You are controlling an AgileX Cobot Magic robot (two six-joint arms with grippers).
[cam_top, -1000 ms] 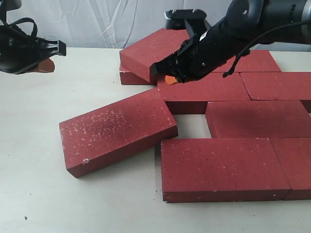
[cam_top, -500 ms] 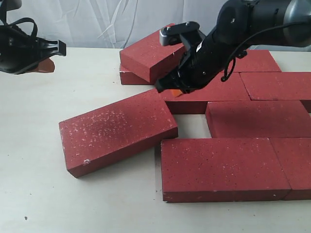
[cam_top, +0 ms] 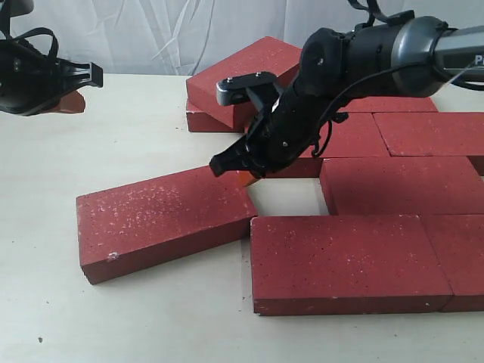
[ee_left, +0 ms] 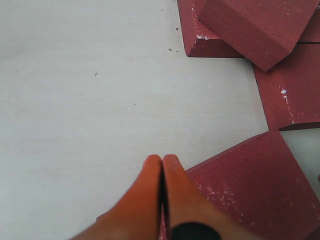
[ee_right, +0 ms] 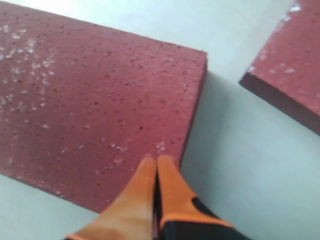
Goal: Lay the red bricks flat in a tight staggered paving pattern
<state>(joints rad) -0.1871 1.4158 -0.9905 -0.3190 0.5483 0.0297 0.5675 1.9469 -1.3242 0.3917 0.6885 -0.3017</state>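
Bricks (cam_top: 344,257) of dark red lie flat on the counter (cam_top: 113,128), most of them in rows at 3 o'clock. One loose brick (cam_top: 162,219) lies slanted at 8 o'clock. The right fingers (ee_right: 145,180), pressed together and holding nothing, are at its 2 o'clock corner. The left fingers (ee_left: 147,185), also pressed together and empty, hover at 10 o'clock.

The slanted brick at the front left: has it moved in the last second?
Yes. The slanted brick has slid left, away from the brick behind it, which stayed put; the shut right hand is at its corner.
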